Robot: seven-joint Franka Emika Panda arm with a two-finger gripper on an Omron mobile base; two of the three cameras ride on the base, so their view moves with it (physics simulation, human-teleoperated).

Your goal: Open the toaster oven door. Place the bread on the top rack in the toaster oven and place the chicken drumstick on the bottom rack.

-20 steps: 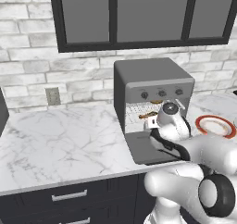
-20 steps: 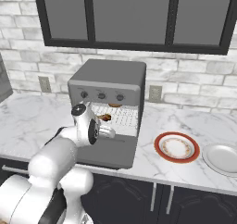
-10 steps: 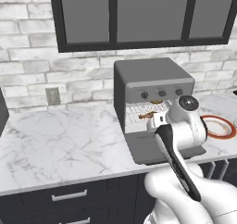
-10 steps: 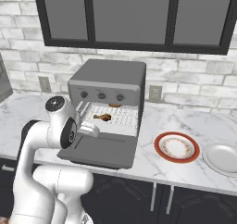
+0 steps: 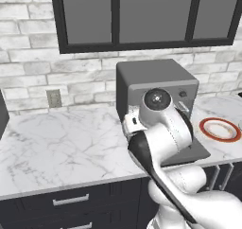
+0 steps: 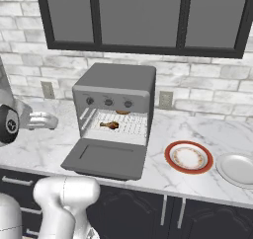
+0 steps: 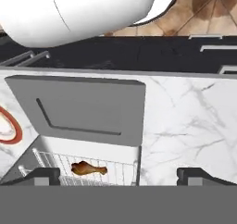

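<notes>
The brown chicken drumstick (image 6: 109,125) lies lengthwise on the silvery wire bottom rack (image 6: 118,131) behind the dropped dark grey toaster oven door (image 6: 105,157). The two-finger gripper (image 7: 118,176), spread wide and empty, hangs above; in the hand view the drumstick sits between its open fingers, just left of centre.

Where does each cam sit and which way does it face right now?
Left base view: behind the arm on its left, facing the dark grey boxy toaster oven; the white arm blocks the oven front.
Right base view: behind on the right, facing the flat grey dropped-open door; arm at left edge.
Hand view: above, rolled upside down, looking down on the door, open gripper at bottom.
Shared: right base and hand views both show the brown chicken drumstick on a wire rack; both base views show the red-rimmed plate.
</notes>
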